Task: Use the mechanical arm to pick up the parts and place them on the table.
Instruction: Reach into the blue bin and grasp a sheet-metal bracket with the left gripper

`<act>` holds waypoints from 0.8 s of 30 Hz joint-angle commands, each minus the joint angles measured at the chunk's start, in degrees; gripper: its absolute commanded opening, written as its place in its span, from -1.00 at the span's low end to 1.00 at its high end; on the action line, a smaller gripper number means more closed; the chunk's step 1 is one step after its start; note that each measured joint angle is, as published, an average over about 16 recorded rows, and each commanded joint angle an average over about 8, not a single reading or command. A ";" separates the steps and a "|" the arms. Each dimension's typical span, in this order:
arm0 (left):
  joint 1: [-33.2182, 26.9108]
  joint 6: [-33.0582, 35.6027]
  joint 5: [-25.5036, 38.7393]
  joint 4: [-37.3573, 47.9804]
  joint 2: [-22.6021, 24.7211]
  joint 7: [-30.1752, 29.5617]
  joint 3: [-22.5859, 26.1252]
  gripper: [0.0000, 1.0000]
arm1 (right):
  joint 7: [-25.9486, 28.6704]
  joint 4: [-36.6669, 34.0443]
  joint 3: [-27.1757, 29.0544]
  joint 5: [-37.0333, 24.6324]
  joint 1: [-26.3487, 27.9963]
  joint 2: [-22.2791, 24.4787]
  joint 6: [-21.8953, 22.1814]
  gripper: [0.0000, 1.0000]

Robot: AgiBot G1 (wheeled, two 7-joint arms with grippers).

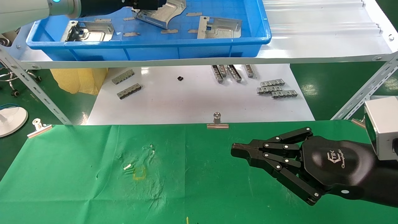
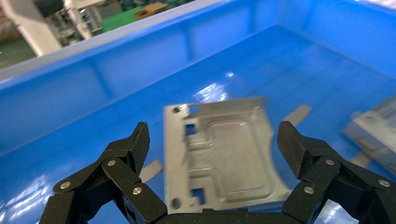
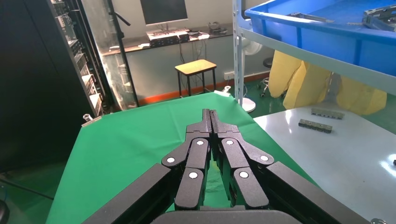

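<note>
My left gripper (image 1: 148,5) reaches into the blue tray (image 1: 149,46) at the back. In the left wrist view it (image 2: 215,145) is open, its fingers (image 2: 138,145) spread to either side of a silvery stamped part (image 2: 224,154) lying on the tray floor; no finger touches it. That part shows in the head view (image 1: 163,15) too. Two more parts (image 1: 90,31) (image 1: 220,28) lie in the tray. My right gripper (image 1: 237,151) is shut and empty, hovering over the green table (image 1: 77,186), and it also shows in the right wrist view (image 3: 210,115).
Thin grey slivers (image 1: 169,31) lie in the tray. Comb-like toothed strips (image 1: 276,89) (image 1: 128,87) lie on the white board (image 1: 192,102) below the shelf. Binder clips (image 1: 217,122) (image 1: 39,127) hold the cloth's far edge. Angled shelf struts (image 1: 363,93) stand at both sides.
</note>
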 commanded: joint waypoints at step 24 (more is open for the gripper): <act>0.50 -5.81 2.71 1.19 1.18 -2.32 1.88 -1.00 | 0.00 0.00 0.00 0.00 0.00 0.00 0.00 -0.89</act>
